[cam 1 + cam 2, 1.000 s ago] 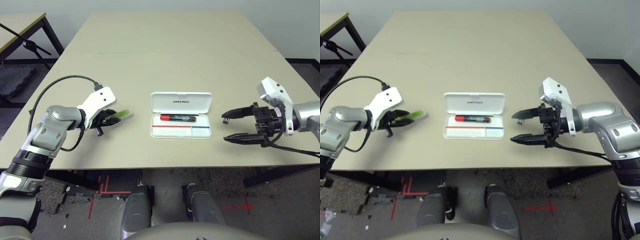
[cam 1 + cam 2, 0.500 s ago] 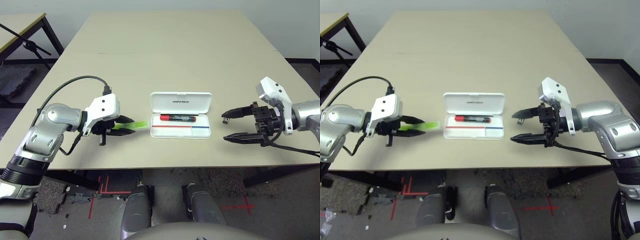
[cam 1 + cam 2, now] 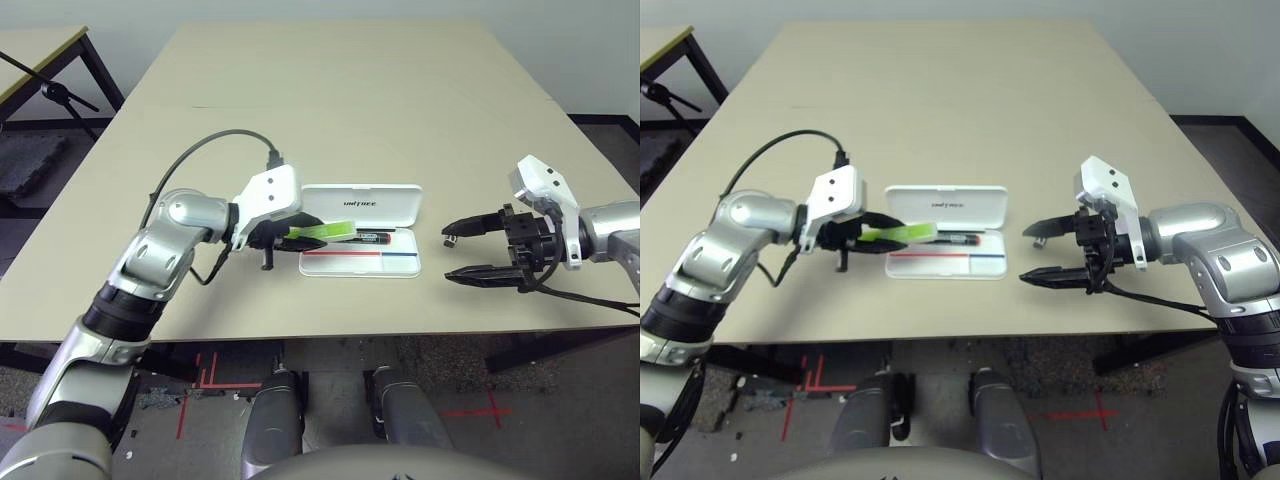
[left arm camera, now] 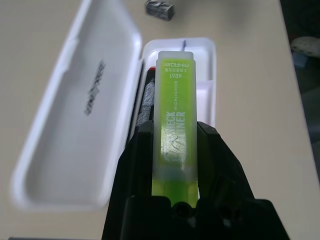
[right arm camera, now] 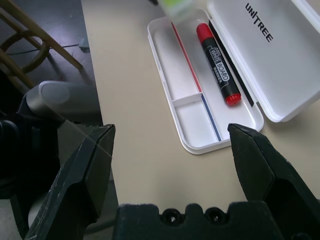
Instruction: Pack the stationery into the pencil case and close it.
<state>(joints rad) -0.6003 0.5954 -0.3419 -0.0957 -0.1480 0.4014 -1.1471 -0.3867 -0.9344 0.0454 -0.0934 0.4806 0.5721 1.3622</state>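
The left gripper [image 3: 290,236] was clamped on the lime-green highlighter [image 3: 322,234] over the open white pencil case's [image 3: 362,206] left edge; the right gripper [image 3: 466,252] gaped, with bare table [image 3: 350,110] between it and the case.

A broad beige table [image 3: 360,110] takes up most of the head camera's view, with dark floor around it. At about ten o'clock stand the corner of a second, yellow-topped table [image 3: 40,45] on black legs and a black stand arm [image 3: 55,90]. At six o'clock, red tape marks [image 3: 205,375] lie on the floor.
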